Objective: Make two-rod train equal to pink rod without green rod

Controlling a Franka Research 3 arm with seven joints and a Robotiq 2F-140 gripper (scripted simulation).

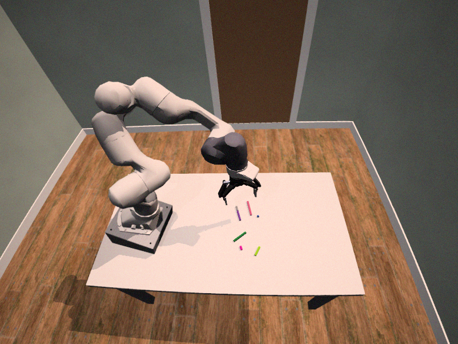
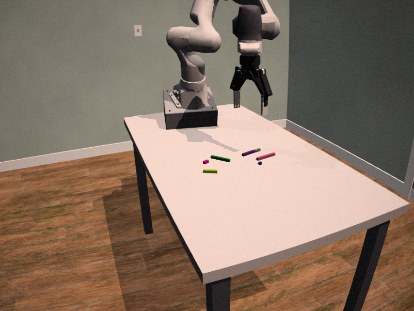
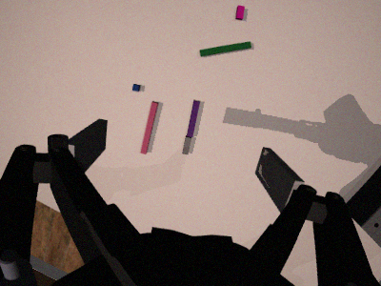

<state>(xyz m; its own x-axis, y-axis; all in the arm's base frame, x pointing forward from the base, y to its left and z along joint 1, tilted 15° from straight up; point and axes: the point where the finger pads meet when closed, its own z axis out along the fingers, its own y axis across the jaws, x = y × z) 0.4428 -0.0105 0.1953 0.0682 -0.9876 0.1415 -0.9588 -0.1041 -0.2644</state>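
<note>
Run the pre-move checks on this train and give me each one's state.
1. Jaws open, nothing between them: ok.
2. Jaws raised off the table: ok.
3. Purple rod and grey rod end to end, in line: ok.
4. Train matches the pink rod, six plus three: ok.
5. Green rod out of the train: ok.
6. Rods lying still: cannot tell.

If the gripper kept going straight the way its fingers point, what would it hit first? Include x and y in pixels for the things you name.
Probably the bare white tabletop (image 1: 296, 229) (image 2: 284, 193) (image 3: 229, 191), near the grey rod (image 1: 236, 207) (image 2: 257, 150) (image 3: 188, 145); depth is hard to judge.
</note>
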